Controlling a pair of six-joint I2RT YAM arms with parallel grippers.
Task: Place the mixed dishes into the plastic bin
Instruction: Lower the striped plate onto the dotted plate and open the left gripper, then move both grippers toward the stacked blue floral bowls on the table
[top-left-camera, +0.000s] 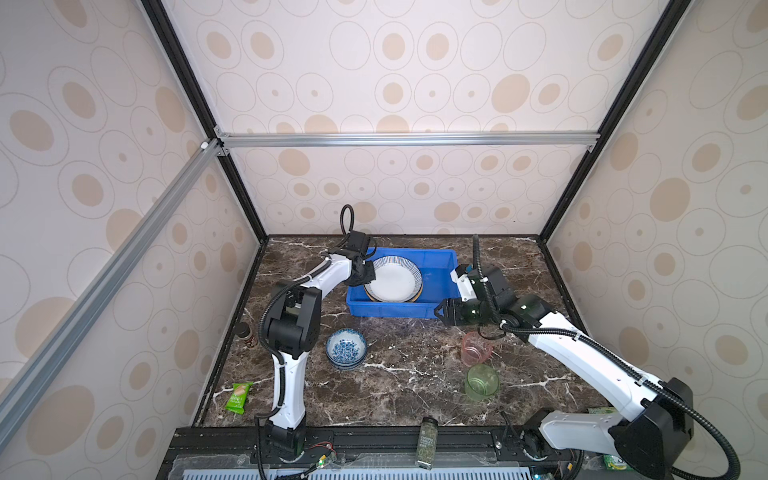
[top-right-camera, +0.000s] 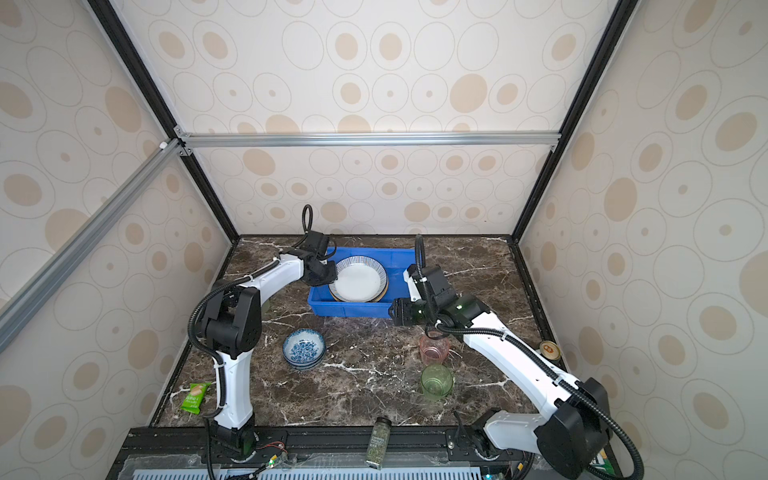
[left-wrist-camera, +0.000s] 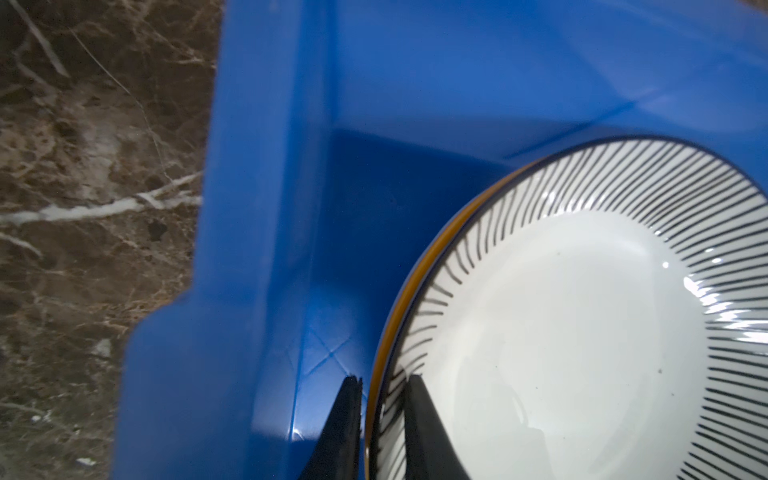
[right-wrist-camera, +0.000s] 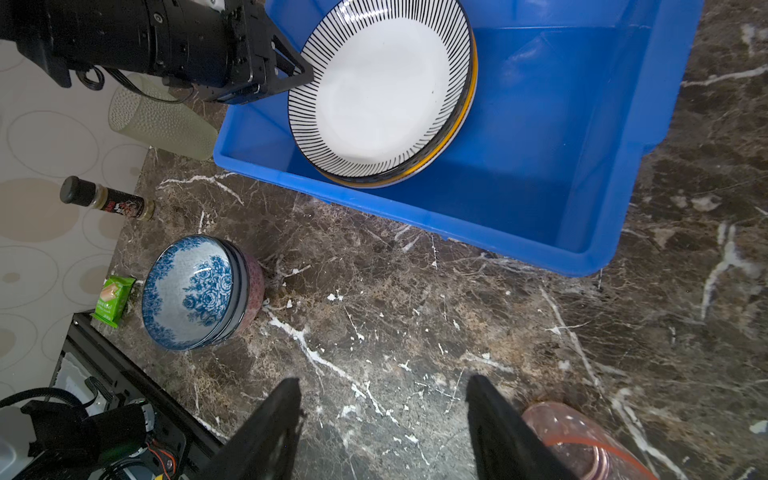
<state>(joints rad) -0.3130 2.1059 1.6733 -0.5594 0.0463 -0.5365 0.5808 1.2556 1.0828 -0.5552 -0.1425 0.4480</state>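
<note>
left claw (left-wrist-camera: 382, 382) clamped on striped plate (left-wrist-camera: 582, 332) in blue bin (left-wrist-camera: 270, 208); right claw (right-wrist-camera: 383, 380) apart, empty.

marble table (top-left-camera: 399, 386) | on it: blue bin (top-left-camera: 390, 309); bowl stack (top-left-camera: 346, 348); pink cup (top-left-camera: 476, 348); green cup (top-left-camera: 481, 382); snack packet (top-left-camera: 239, 397); dark-capped jar (top-left-camera: 247, 334)

A striped-rim round white plate (right-wrist-camera: 382, 91) rests in the bright blue plastic bin (right-wrist-camera: 415, 216), on maybe 2 more plates (right-wrist-camera: 399, 178). The right gripper (right-wrist-camera: 382, 384) is spread wide.
</note>
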